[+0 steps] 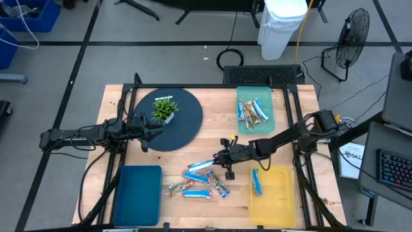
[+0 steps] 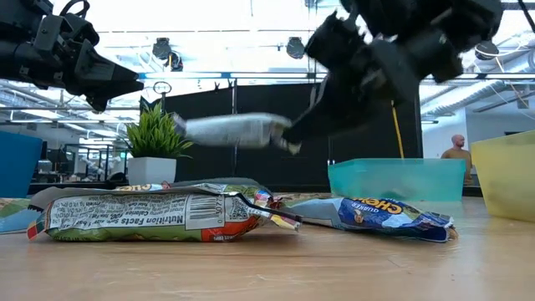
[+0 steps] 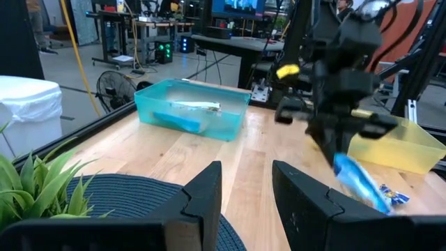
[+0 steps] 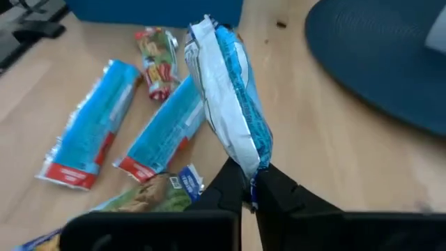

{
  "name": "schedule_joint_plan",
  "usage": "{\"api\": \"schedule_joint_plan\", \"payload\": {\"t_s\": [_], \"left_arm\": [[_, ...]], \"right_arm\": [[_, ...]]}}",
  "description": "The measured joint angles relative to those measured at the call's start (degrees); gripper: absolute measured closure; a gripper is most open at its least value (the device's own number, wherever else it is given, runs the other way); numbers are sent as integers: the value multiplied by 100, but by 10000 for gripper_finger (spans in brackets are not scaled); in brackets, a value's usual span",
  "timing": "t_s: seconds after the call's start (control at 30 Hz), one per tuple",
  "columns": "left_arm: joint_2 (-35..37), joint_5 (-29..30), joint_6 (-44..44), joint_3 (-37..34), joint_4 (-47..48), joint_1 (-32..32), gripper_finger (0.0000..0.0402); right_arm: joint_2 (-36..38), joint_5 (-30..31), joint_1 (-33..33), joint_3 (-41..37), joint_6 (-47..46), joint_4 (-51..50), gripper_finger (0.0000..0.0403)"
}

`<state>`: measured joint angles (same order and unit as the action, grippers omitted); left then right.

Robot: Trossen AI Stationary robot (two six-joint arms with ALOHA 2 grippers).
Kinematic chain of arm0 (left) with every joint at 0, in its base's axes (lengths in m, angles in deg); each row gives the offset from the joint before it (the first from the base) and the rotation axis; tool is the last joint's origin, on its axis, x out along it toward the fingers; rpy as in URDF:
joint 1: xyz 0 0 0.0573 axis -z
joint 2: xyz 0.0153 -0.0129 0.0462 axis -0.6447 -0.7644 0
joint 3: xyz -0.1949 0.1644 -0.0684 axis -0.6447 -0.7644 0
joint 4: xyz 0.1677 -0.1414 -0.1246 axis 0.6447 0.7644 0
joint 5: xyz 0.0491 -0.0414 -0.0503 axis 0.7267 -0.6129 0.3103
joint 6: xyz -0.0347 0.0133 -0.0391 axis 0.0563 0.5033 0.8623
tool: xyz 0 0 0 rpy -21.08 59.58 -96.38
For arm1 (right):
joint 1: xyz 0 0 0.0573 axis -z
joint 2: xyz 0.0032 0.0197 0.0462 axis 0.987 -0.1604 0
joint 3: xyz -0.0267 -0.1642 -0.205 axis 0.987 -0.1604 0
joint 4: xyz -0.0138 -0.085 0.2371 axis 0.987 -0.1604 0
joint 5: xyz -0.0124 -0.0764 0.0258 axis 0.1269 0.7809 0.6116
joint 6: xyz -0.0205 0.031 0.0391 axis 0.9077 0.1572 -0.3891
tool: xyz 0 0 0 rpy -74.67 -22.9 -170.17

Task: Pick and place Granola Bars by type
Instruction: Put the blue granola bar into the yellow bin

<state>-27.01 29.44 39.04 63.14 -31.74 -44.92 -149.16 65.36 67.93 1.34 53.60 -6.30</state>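
Your right hand (image 1: 217, 162) is clenched on one blue granola bar (image 1: 201, 165), lifted above the table (image 1: 212, 138) centre, with loose bars (image 1: 196, 193) just near of it. The yellow tray (image 1: 283, 200) at right has free wood before it. Your left hand (image 1: 145, 134), fingers half apart, holds nothing beside the plant (image 1: 163, 108).

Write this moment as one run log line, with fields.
right gripper: shut on blue-white wrapped granola bar, lifted above table | left gripper: waiting over dark round mat

grey floor (image 1: 161, 29) crossed by dark lines surrounds the wooden table (image 1: 212, 129). a white bin (image 1: 281, 26) stands behind the table, a black fan (image 1: 353, 32) beside the bin.
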Motion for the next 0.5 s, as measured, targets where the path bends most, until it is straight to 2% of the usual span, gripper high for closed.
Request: {"api": "schedule_joint_plan", "payload": {"t_s": [0.27, 0.5], "left_arm": [[0, 1, 0, 0, 0, -2, 270], [2, 1, 0, 0, 0, -2, 270]], "right_arm": [[1209, 922, -499, 0, 107, -1127, 395], [2075, 1834, -1274, 0, 289, -1396, 395]]}}
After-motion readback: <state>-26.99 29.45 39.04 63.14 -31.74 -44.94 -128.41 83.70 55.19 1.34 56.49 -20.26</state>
